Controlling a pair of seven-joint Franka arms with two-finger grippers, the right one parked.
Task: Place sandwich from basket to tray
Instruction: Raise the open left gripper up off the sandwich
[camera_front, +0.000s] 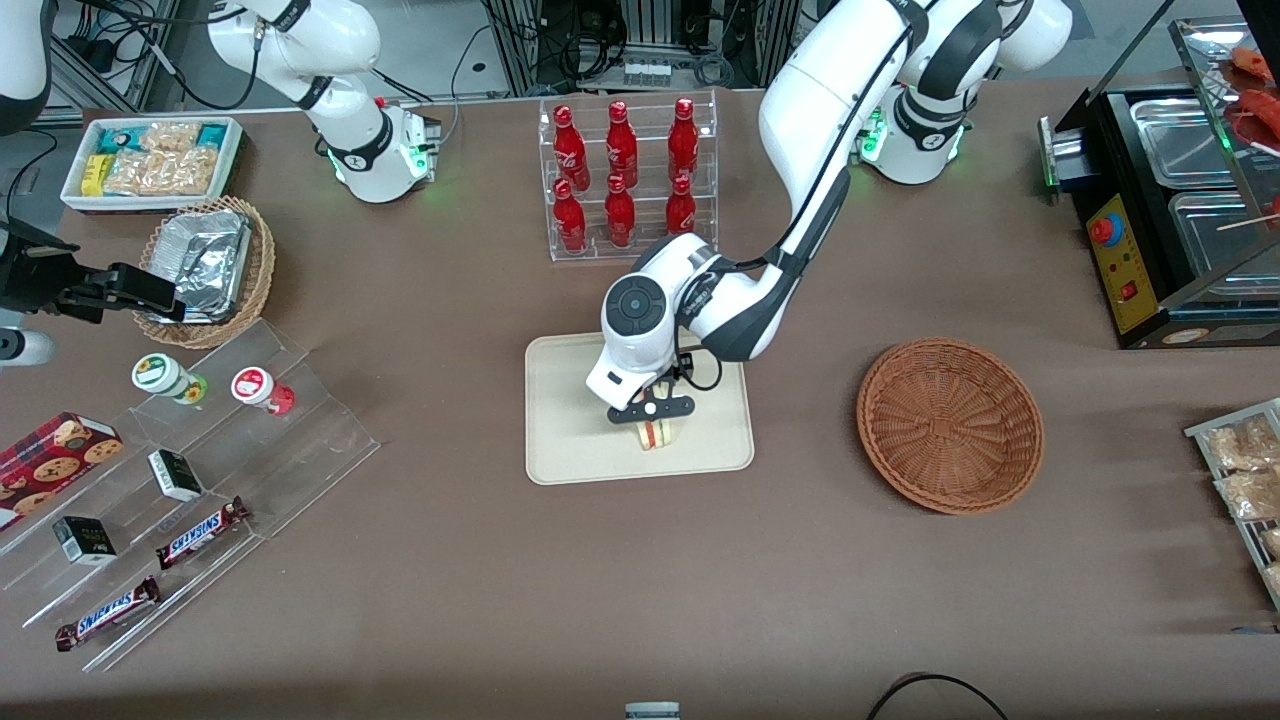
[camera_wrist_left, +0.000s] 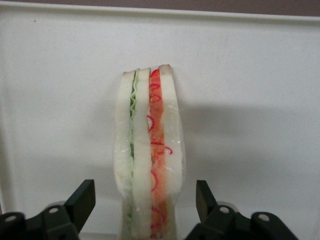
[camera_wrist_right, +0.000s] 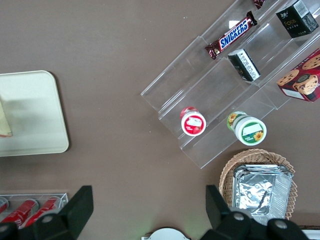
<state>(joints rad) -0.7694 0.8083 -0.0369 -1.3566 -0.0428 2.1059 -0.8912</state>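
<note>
Snickers bars (camera_front: 107, 611) on the clear stepped shelf (camera_front: 200, 480) lie nearest the front camera, toward the parked arm's end of the table. Farther in, at mid-table, we see the cream tray (camera_front: 570, 440) with the sandwich (camera_front: 655, 435) standing on its edge on the tray's surface, cut side with red and green layers turned up toward the wrist camera. Our gripper (camera_front: 652, 409) hangs directly above it. In the wrist view the sandwich (camera_wrist_left: 148, 155) sits between the two fingers (camera_wrist_left: 80, 202), and the jaws stand open: we see a clear gap of tray on each side of the bread, so neither finger touches it and nothing is held. With the tray as the dial's center, the reddish-brown basket (camera_front: 950, 425) lies at about 3 o'clock, well apart from the tray and toward the working arm's end. At roughly 12 o'clock, farther from the camera, stands the rack of red bottles (camera_front: 625, 175).
</note>
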